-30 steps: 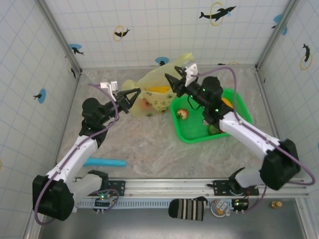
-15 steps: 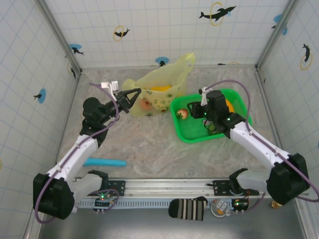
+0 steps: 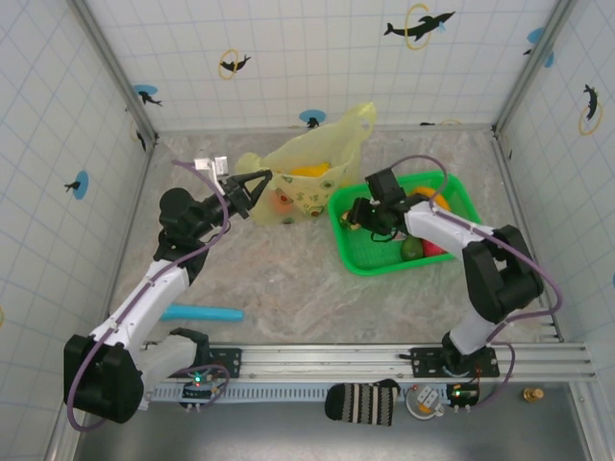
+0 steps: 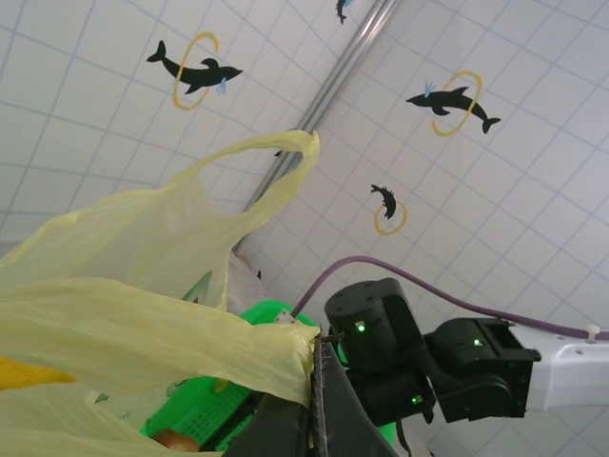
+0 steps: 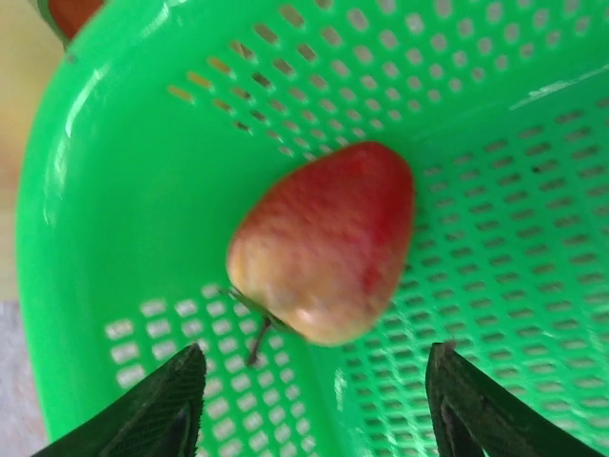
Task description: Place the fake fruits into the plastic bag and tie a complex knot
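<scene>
The pale yellow-green plastic bag (image 3: 312, 154) stands at the back of the table, its mouth held up. My left gripper (image 3: 258, 181) is shut on the bag's edge (image 4: 276, 347), jaws pressed together with the film pinched between them. A yellow fruit (image 3: 308, 173) and an orange fruit (image 3: 282, 200) show through the bag. My right gripper (image 3: 357, 217) is low in the green tray (image 3: 370, 261). It is open, its fingertips either side of and just short of a red-yellow fruit (image 5: 324, 243) lying on the tray floor (image 5: 124, 190), not touching it.
More fruits lie in the tray: a green one (image 3: 411, 248), a red one (image 3: 433, 250) and an orange one (image 3: 429, 195). A teal stick (image 3: 202, 312) lies on the table near the left arm. Tiled walls close in the back and sides.
My right arm has swung from above the bag's mouth down into the left part of the tray, and its jaws have widened. The left gripper has kept holding the bag still.
</scene>
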`<state>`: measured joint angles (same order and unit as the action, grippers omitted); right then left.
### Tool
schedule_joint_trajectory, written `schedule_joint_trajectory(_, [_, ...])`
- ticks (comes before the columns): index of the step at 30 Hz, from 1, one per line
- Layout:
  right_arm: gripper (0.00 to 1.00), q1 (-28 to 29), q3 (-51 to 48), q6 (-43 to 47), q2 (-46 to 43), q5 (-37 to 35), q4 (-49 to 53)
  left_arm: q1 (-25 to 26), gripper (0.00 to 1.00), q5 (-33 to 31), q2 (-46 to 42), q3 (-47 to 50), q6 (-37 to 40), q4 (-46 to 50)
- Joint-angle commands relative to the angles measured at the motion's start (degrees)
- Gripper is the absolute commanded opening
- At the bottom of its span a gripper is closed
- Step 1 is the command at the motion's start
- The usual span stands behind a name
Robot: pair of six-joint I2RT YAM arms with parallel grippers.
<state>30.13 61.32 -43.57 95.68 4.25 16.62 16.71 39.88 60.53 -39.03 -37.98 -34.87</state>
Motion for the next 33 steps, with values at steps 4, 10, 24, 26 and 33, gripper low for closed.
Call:
schedule_joint_trajectory(4, [0.7,1.0,3.4,-4.3,4.2,-3.3,1.6,-0.5,0.0,1.3,-0.2,0.5,-0.6,-2.2])
schedule_joint_trajectory(10, [0.7,0.9,6.2,-3.5,8.6,-4.3,2.1,-0.4,0.0,1.5,-0.2,0.5,-1.0,-2.6])
schedule_joint_trajectory(24, [0.59,-0.1,7.4,1.8,10.6,-10.4,5.6,-0.5,0.0,1.7,-0.3,0.6,-1.4,-3.0])
schedule_joint_trajectory(26, [0.59,-0.3,7.3,2.9,9.9,-10.6,6.1,-0.4,0.0,1.7,-0.3,0.7,-1.6,-3.0])
schedule_joint_trajectory(33, [0.89,-1.5,6.0,4.7,6.7,-9.6,6.0,-0.5,0.0,1.7,-0.4,0.6,-1.4,-3.1])
